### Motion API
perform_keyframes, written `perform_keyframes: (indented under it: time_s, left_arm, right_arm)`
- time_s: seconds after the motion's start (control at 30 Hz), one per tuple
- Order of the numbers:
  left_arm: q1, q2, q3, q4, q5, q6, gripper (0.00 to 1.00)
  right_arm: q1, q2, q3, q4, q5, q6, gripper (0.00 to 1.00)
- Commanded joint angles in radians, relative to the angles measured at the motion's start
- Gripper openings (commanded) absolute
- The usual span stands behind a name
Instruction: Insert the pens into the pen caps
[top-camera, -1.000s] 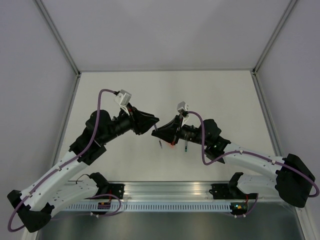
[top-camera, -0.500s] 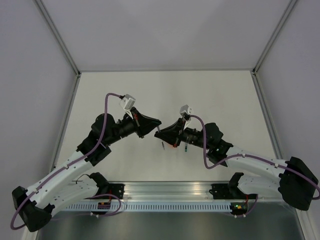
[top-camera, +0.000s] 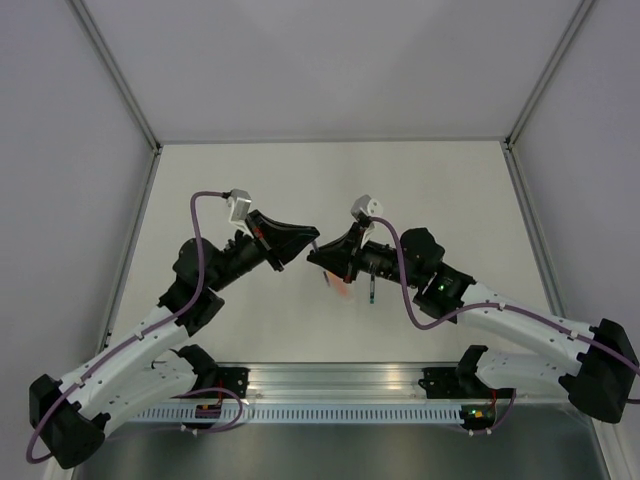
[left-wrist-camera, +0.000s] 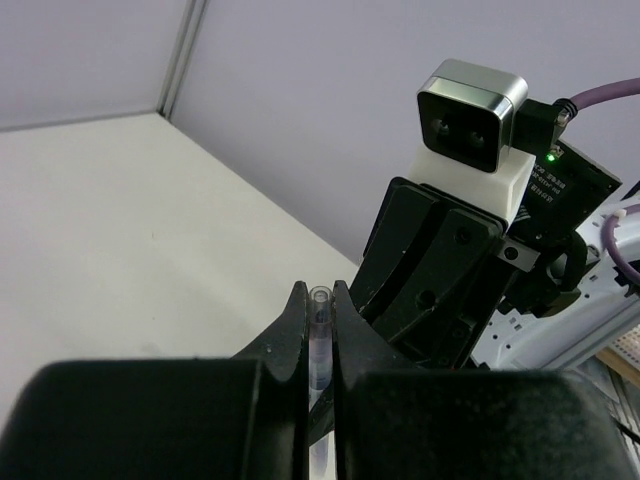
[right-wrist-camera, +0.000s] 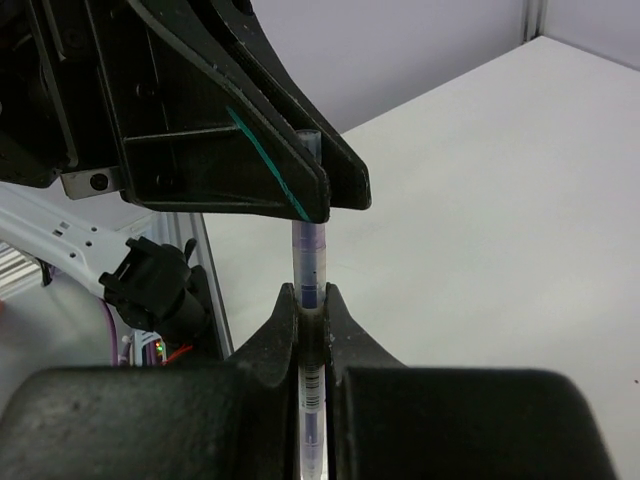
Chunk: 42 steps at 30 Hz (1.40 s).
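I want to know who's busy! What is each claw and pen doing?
Left claw: shut on the thin clear pen, at its end.
Right claw: shut on the same pen, lower down.
Dark pen with green: lying loose on the white table.
Pink-orange marker: lying loose on the table.

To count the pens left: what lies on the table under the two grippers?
A pink-orange marker and a dark pen with green lie there, both partly covered by the right gripper. No caps can be seen.
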Motion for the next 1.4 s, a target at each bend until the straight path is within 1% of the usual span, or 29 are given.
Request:
perform_keyframes:
  time_s: [0.0,0.13,0.2,0.27,0.3,0.33,0.37,0.4,0.43,0.47,0.5,0.53,0.57,0.63,0.67,0.7,0.73,0.77,0.8,0.83,0.87,0.9,0.93,1.03,1.1,1.2,1.23,1.33,1.37]
  left_arm:
    - [-0.035,0.023,-0.075,-0.085,0.222,-0.080,0.02]
    - [-0.035,0.011,-0.091,-0.074,0.234,-0.083,0.02]
    - [-0.035,-0.001,-0.091,-0.086,0.231,-0.077,0.02]
    - [-0.035,-0.013,-0.075,-0.103,0.206,-0.068,0.02]
    - [-0.033,-0.024,-0.063,-0.147,0.182,-0.066,0.02]
    - [-0.033,-0.047,-0.016,-0.178,0.112,-0.060,0.07]
    - [-0.032,-0.058,0.013,-0.210,0.072,-0.042,0.17]
    - [-0.033,-0.066,0.052,-0.274,0.033,-0.021,0.18]
    - [-0.033,-0.060,0.154,-0.322,-0.045,0.004,0.20]
    - [-0.033,-0.046,0.208,-0.367,-0.079,0.050,0.21]
    - [-0.032,-0.027,0.271,-0.464,-0.103,0.074,0.22]
    - [-0.032,-0.008,0.324,-0.502,-0.132,0.094,0.26]
    - [-0.032,0.029,0.424,-0.532,-0.146,0.117,0.40]
    - [-0.032,0.063,0.527,-0.614,-0.174,0.141,0.59]
    - [-0.032,0.094,0.547,-0.638,-0.192,0.157,0.68]
    - [-0.032,0.108,0.557,-0.658,-0.206,0.162,0.75]
    - [-0.032,0.118,0.540,-0.677,-0.223,0.165,0.80]
    - [-0.032,0.135,0.519,-0.677,-0.241,0.162,0.93]
    - [-0.032,0.141,0.489,-0.671,-0.242,0.156,0.99]
    - [-0.033,0.145,0.416,-0.663,-0.272,0.141,1.00]
    - [-0.032,0.146,0.372,-0.622,-0.291,0.132,1.00]
    - [-0.032,0.148,0.322,-0.594,-0.307,0.121,1.00]
    - [-0.032,0.149,0.240,-0.568,-0.353,0.115,1.00]
    - [-0.030,0.174,0.119,-0.498,-0.435,0.086,1.00]
    - [-0.030,0.189,0.078,-0.461,-0.470,0.081,1.00]
    - [-0.025,0.212,0.057,-0.436,-0.432,0.088,1.00]
    - [-0.024,0.212,0.058,-0.432,-0.394,0.107,1.00]
    - [-0.024,0.195,0.034,-0.415,-0.401,0.125,1.00]
    - [-0.024,0.178,0.024,-0.409,-0.409,0.128,1.00]
  right_arm:
    - [-0.018,0.006,0.186,0.111,0.147,-0.063,0.00]
    - [-0.027,0.019,0.231,0.092,0.171,-0.077,0.00]
    - [-0.033,0.038,0.260,0.071,0.156,-0.077,0.00]
    - [-0.031,0.064,0.278,0.043,0.126,-0.077,0.00]
    - [-0.033,0.075,0.280,0.029,0.115,-0.075,0.00]
    - [-0.031,0.082,0.277,0.017,0.105,-0.074,0.00]
    - [-0.033,0.094,0.266,0.003,0.087,-0.071,0.00]
    - [-0.033,0.096,0.227,0.000,0.064,-0.066,0.00]
    - [-0.031,0.098,0.197,0.000,0.062,-0.065,0.00]
    - [-0.033,0.101,0.171,-0.011,0.058,-0.065,0.00]
    - [-0.031,0.104,0.132,-0.029,0.058,-0.069,0.00]
    - [-0.033,0.110,0.117,-0.055,0.067,-0.084,0.00]
    - [-0.033,0.111,0.108,-0.113,0.090,-0.089,0.00]
    - [-0.036,0.102,0.067,-0.156,0.181,-0.083,0.00]
    - [-0.042,0.098,0.058,-0.216,0.220,-0.066,0.00]
    - [-0.063,0.102,0.056,-0.253,0.252,-0.046,0.00]
    - [-0.079,0.108,0.056,-0.288,0.306,-0.025,0.00]
    - [-0.112,0.121,0.045,-0.340,0.334,0.030,0.00]
    - [-0.129,0.125,0.033,-0.351,0.355,0.058,0.00]
    - [-0.146,0.136,0.018,-0.360,0.375,0.084,0.00]
    - [-0.160,0.148,-0.005,-0.364,0.383,0.139,0.00]
    - [-0.174,0.159,-0.011,-0.367,0.385,0.152,0.00]
    - [-0.174,0.174,-0.015,-0.370,0.391,0.162,0.00]
    - [-0.174,0.260,-0.010,-0.384,0.427,0.192,0.00]
    - [-0.176,0.298,0.007,-0.417,0.458,0.208,0.02]
    - [-0.174,0.375,0.016,-0.425,0.480,0.230,0.03]
    - [-0.176,0.406,0.016,-0.419,0.486,0.239,0.04]
    - [-0.182,0.443,0.021,-0.420,0.495,0.267,0.10]
    - [-0.182,0.449,0.022,-0.419,0.492,0.270,0.15]
